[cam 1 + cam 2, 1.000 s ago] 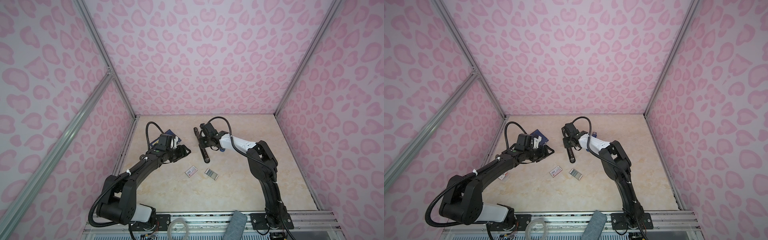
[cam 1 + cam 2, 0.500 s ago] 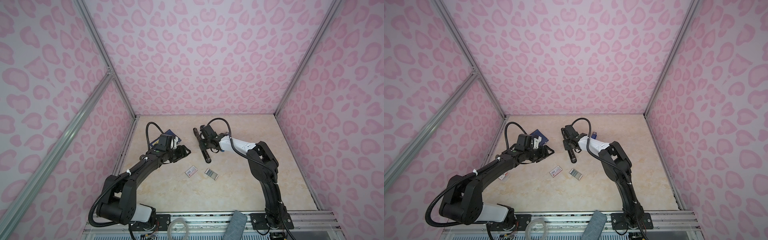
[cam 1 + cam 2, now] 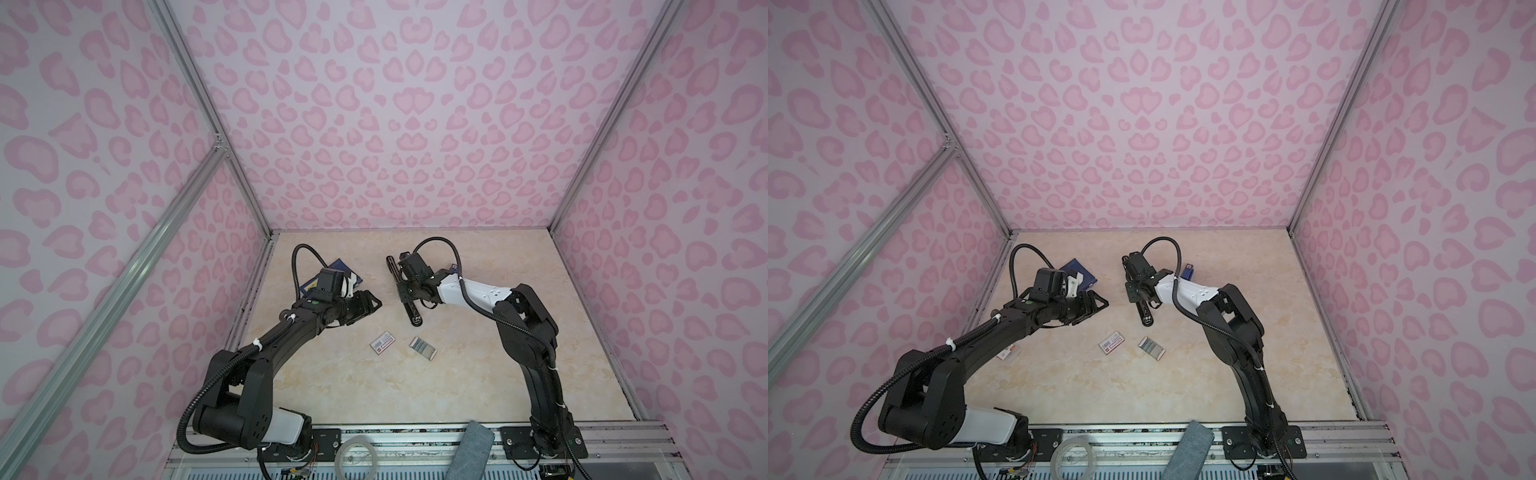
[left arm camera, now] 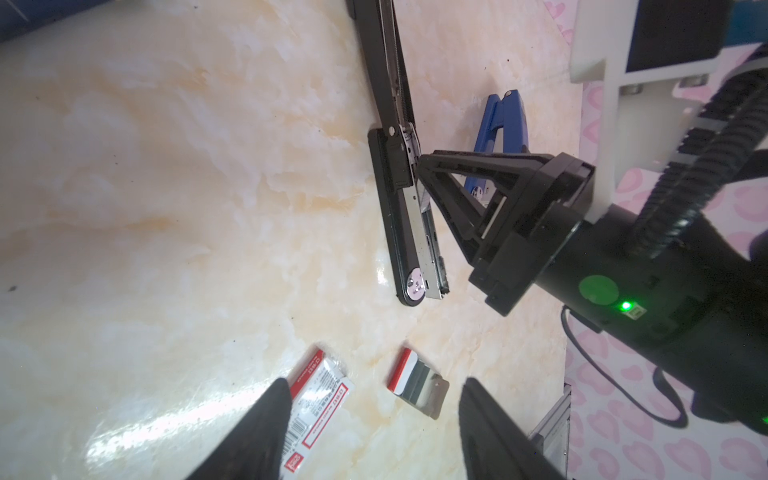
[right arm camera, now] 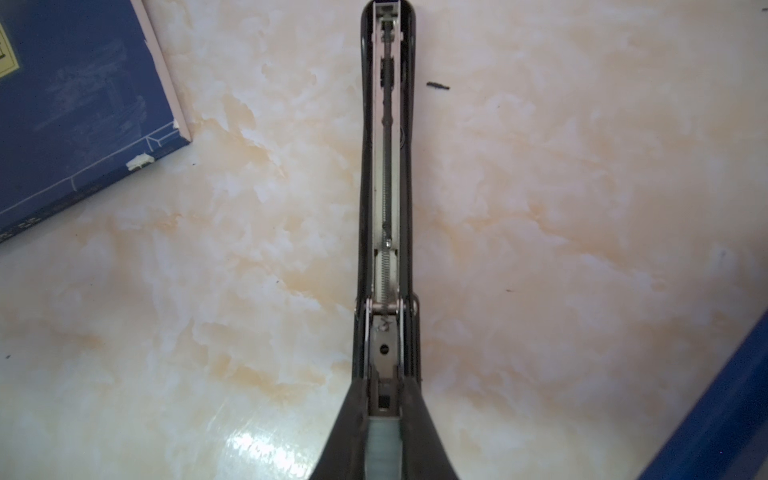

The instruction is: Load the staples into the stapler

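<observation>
Not much has budged since a second ago: the right claw (image 5: 383, 390) sits in the same spot over the opened black stapler (image 3: 411, 316), nearly closed on one staple strip (image 5: 382, 449) lined up with the rail, so I reckon the drop-in is close. The left claw (image 3: 372, 307) hangs wide open and empty at the stapler's 9 o'clock. Head count: one tray of staples (image 3: 423, 346) at its 5 o'clock, one white box (image 3: 1112, 341) at 7, a second box (image 3: 1009, 353) under the left arm, one blue booklet (image 3: 1079, 269), one blue gadget (image 3: 1187, 272).

The staples (image 3: 423, 347) lie right of the box (image 3: 382, 342), before the stapler (image 3: 412, 316).
</observation>
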`<state>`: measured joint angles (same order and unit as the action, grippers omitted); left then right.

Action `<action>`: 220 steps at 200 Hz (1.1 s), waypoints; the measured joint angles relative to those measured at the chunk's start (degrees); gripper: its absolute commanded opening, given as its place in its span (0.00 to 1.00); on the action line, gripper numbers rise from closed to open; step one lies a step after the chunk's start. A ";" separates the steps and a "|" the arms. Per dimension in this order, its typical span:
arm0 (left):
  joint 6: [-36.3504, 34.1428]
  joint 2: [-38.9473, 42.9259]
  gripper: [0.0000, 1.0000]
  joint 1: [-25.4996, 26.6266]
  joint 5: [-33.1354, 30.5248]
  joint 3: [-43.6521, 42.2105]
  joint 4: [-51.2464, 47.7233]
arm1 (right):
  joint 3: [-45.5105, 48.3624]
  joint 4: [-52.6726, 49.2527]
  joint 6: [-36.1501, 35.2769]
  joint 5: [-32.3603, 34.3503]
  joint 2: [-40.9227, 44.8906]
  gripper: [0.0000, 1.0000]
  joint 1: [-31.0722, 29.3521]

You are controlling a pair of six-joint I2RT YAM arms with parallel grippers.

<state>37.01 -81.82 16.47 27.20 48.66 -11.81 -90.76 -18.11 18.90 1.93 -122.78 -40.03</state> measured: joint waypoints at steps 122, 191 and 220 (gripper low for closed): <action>0.00 0.11 0.67 0.15 0.02 -0.26 0.00 | -4.09 -1.53 -0.83 -2.47 -0.26 0.39 0.00; 0.00 0.85 0.67 0.15 0.02 -1.05 0.11 | -6.51 -4.39 -1.53 -5.01 -3.21 0.47 0.02; 0.00 0.85 0.67 0.15 0.02 -1.07 0.13 | -6.51 -4.72 -1.53 -5.55 -3.50 0.44 0.02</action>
<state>37.01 -80.97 16.62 27.22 47.59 -11.68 -97.27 -22.83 17.37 -3.62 -126.28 -40.01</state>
